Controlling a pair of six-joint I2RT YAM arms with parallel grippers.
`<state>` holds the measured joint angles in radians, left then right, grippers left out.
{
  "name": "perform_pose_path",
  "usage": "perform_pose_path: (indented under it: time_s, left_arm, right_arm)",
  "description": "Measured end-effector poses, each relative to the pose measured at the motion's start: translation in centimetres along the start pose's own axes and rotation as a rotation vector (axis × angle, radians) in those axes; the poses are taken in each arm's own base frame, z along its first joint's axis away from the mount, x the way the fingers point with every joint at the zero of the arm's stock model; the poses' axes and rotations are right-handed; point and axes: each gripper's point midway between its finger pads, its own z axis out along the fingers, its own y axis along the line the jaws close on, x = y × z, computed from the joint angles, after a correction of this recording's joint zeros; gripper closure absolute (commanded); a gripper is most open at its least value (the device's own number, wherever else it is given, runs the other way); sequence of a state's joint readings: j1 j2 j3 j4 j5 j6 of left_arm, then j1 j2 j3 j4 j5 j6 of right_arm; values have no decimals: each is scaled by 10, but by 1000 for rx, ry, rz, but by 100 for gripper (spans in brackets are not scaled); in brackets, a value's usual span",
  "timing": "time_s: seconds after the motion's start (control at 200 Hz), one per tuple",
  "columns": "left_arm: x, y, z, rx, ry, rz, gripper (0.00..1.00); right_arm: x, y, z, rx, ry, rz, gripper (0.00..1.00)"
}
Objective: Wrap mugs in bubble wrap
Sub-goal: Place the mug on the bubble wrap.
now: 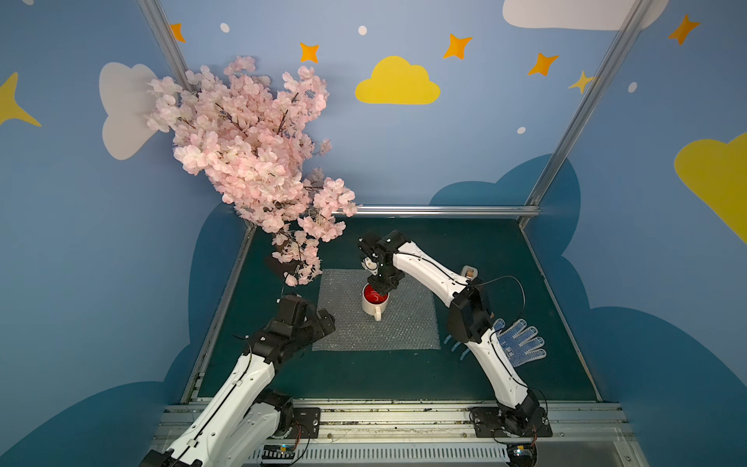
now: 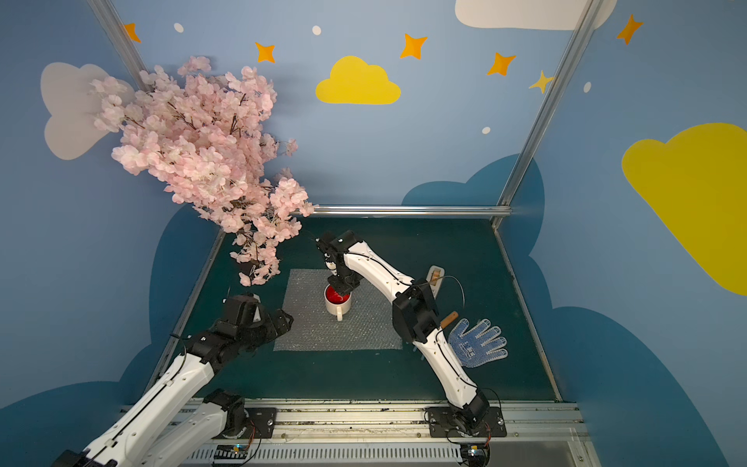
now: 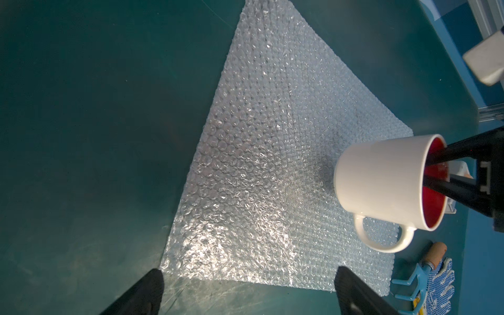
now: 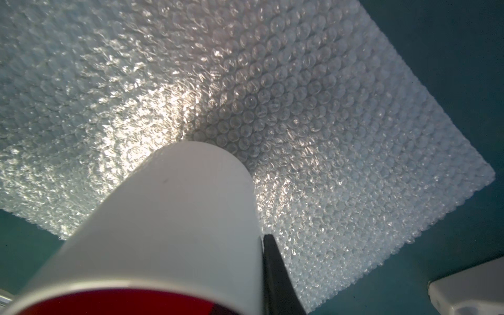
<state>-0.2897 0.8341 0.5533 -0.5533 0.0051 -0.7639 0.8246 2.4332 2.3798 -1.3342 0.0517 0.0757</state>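
the white mug [image 1: 372,311] stands upright on the bubble wrap [image 1: 408,327]. the right gripper [image 1: 378,291] pinches its rim, one finger [image 4: 272,261] outside, one inside the red part. the left gripper [image 3: 249,274] is spread wide at the wrap's edge, away from the mug.

Pink blossoms [image 1: 250,153] overhanging the green desk's [image 1: 404,376] far left corner. Near the right edge, a blue-dotted glove [image 1: 521,343] just beside a blue rake [image 3: 409,283] with a wooden handle. White dispenser [image 2: 434,277] farther back. Blue walls [image 1: 81,242] painted with clouds [image 1: 398,83] and stars [image 1: 457,45].
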Motion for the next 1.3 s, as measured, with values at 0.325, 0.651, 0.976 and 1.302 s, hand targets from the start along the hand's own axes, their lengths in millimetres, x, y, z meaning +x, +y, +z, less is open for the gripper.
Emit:
perform_pose_path:
  time_s: [0.325, 0.651, 0.976, 1.302]
  left_arm:
    - [2, 1, 2, -3, 13, -2, 1]
    - [3, 0, 2, 3, 19, -2, 1]
    - [2, -2, 3, 2, 29, 36, 1]
    - [-19, -69, 7, -11, 37, 266, 0]
  right_arm:
    - [1, 0, 21, 9, 40, 20, 100]
    - [-5, 5, 18, -18, 20, 29, 56]
    - [-11, 16, -1, -113, -27, 50, 40]
    - [22, -20, -127, -177, -407, 171, 19]
